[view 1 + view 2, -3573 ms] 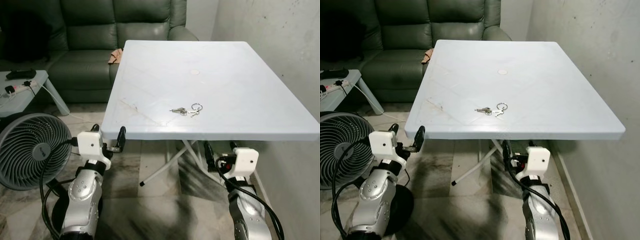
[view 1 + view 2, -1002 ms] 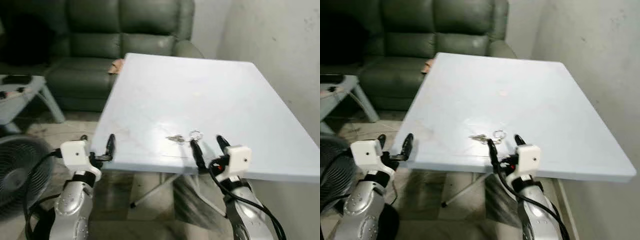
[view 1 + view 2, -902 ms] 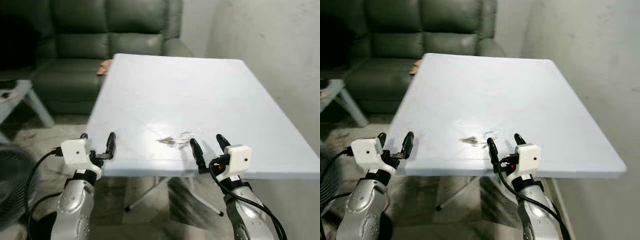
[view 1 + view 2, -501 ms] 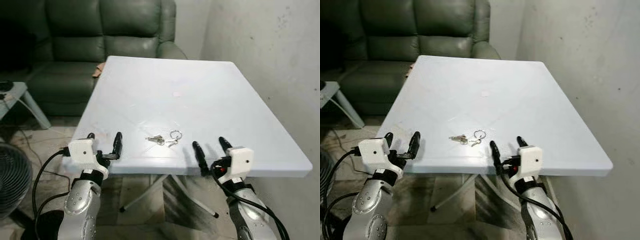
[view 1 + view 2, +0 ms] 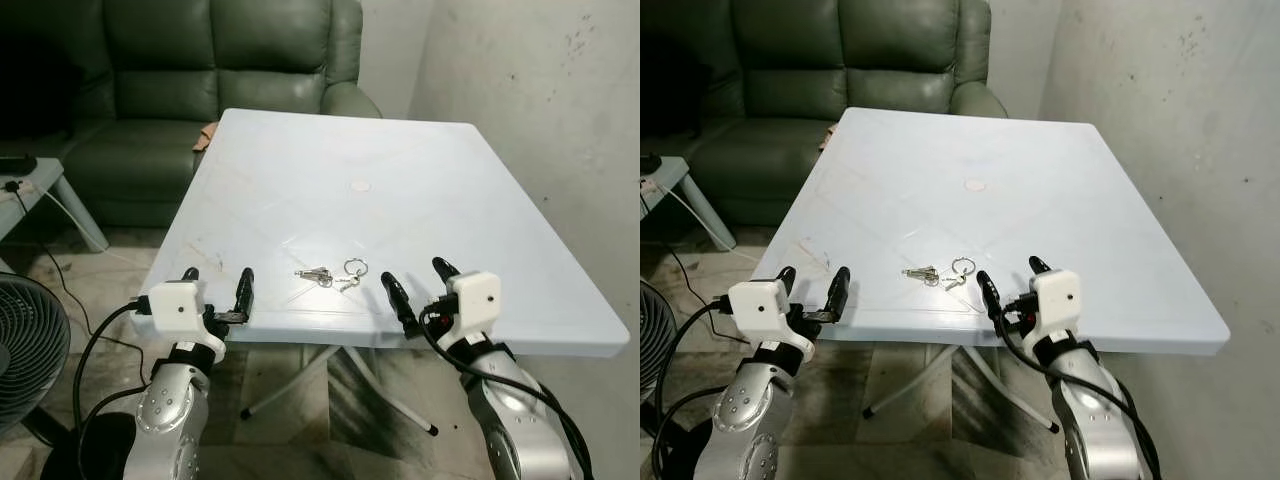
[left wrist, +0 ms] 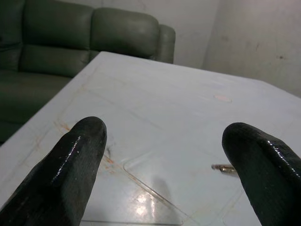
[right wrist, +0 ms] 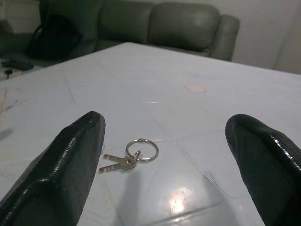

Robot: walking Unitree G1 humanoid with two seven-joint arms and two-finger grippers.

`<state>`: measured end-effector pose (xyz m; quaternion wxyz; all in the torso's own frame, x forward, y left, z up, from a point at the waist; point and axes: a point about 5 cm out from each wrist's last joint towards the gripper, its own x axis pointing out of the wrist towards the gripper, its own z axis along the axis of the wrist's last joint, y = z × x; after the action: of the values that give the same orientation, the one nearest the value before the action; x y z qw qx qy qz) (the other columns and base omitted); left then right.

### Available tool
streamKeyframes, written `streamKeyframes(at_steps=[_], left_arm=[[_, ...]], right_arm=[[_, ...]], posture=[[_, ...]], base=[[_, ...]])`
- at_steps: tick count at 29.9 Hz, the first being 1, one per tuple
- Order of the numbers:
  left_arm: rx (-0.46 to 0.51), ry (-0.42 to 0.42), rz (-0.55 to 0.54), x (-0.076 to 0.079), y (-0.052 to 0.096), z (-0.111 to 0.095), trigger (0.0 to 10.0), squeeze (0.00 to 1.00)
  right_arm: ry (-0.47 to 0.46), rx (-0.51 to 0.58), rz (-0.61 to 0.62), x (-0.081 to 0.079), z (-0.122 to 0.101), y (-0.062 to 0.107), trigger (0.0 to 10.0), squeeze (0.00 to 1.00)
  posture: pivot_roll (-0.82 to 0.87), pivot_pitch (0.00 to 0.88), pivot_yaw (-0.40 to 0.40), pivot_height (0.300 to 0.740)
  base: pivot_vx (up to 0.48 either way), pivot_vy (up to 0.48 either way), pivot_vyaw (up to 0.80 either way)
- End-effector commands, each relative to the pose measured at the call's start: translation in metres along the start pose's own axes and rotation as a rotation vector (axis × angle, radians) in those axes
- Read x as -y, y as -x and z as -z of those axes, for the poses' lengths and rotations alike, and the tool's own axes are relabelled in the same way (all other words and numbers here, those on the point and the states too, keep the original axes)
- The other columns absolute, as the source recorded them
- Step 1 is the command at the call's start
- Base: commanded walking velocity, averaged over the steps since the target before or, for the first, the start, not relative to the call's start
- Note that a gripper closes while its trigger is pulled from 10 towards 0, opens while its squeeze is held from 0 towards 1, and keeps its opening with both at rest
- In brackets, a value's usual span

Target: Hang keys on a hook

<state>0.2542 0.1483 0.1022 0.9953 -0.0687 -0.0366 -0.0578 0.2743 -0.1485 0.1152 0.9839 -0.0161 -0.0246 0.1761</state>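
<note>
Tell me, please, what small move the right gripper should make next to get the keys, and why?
Probably ease the right gripper forward and down over the keys. Its fingers stand open over the tabletop, just past its near edge, and the key ring lies flat on the tabletop ahead, slightly to the robot's left, untouched. The left gripper waits open at the near edge.

Showing pale blue-white on the table [image 5: 420,200], dark green on the sofa [image 5: 200,60], silver on the keys [image 5: 332,275], glossy black on both grippers' fingers [image 7: 70,165].
</note>
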Motion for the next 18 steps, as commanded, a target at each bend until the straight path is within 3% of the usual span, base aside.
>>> streamKeyframes(at_steps=[1, 3, 5, 8, 10, 18], left_arm=[[0.02, -0.015, 0.004, 0.003, 0.001, -0.005, 10.0, 0.0], [0.019, -0.019, 0.01, 0.004, 0.001, -0.004, 10.0, 0.0], [0.015, -0.06, 0.074, 0.014, 0.004, -0.003, 10.0, 0.0], [0.01, -0.084, 0.104, 0.017, 0.006, -0.002, 10.0, 0.0], [0.003, -0.122, 0.147, 0.021, 0.009, 0.0, 10.0, 0.0], [-0.007, -0.132, 0.164, 0.025, 0.017, 0.001, 10.0, 0.0]], right_arm=[[0.008, -0.029, -0.032, -0.001, 0.001, -0.005, 10.0, 0.0], [0.013, -0.035, -0.032, -0.001, 0.0, -0.007, 10.0, 0.0], [-0.009, -0.079, -0.011, 0.001, 0.0, -0.026, 10.0, 0.0], [-0.016, -0.092, -0.002, 0.002, -0.001, -0.032, 10.0, 0.0], [-0.039, -0.124, 0.016, 0.001, -0.001, -0.046, 10.0, 0.0], [-0.094, -0.171, 0.03, -0.01, 0.001, -0.067, 10.0, 0.0]], posture=[[0.0, 0.013, -0.05, 0.732], [0.0, 0.013, -0.05, 0.732], [0.0, 0.032, -0.061, 0.732], [0.01, 0.048, -0.067, 0.732], [0.01, 0.064, -0.074, 0.732], [0.03, 0.091, -0.088, 0.732]], base=[[0.0, 0.0, 0.0], [0.0, 0.0, 0.0], [0.0, 0.0, 0.0], [0.0, 0.0, 0.0], [0.0, 0.0, 0.0], [0.0, 0.0, 0.0]])
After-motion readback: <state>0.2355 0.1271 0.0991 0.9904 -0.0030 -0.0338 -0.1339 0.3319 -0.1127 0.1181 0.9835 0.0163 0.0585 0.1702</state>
